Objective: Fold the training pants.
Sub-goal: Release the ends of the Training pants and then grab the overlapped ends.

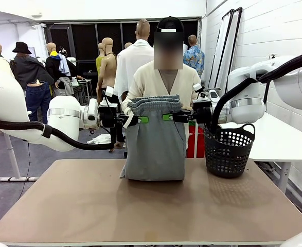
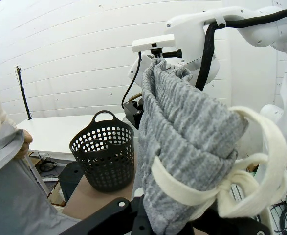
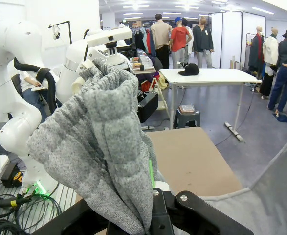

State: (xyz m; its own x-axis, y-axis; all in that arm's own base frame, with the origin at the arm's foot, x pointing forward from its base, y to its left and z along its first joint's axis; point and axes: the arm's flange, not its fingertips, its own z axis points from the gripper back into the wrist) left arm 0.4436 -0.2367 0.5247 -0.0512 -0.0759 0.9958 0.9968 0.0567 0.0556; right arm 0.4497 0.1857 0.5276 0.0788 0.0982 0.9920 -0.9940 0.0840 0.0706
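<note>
The training pants [image 1: 155,144], light grey jersey, hang upright between my two grippers, and their lower end rests on the table [image 1: 140,211]. My left gripper [image 1: 140,119] is shut on the left end of the gathered waistband. My right gripper [image 1: 169,117] is shut on the right end. In the left wrist view the bunched waistband [image 2: 182,127] and white drawstring [image 2: 253,181] fill the space over my left gripper [image 2: 153,218]. The right wrist view has the grey waistband [image 3: 104,132] clamped in my right gripper [image 3: 150,208]. The person's hands [image 1: 127,105] hold grey cloth behind the waistband.
A black perforated basket [image 1: 228,149] with a handle stands on the table's far right. The person stands close behind the far table edge. A white table [image 1: 279,139] stands beyond the basket. The near half of the brown tabletop is bare.
</note>
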